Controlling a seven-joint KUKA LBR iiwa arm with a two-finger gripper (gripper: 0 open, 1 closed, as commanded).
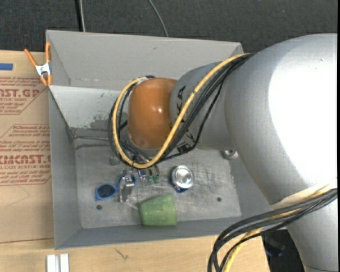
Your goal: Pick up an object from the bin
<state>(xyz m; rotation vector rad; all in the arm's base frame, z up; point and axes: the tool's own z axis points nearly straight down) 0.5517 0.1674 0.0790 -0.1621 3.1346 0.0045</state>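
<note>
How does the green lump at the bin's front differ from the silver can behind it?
The green lump is dull; the can is shiny metal. The lump looks bigger than the can. The can shows its round top, the lump its side. Both rest on the bin floor.

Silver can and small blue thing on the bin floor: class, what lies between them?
In the camera view, the gripper comes down between the blue thing and the silver can.

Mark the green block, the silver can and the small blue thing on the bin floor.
green block [157, 211]: camera view, middle of its upper face.
silver can [182, 177]: camera view, its shiny round end.
small blue thing [105, 192]: camera view, its centre.
</note>
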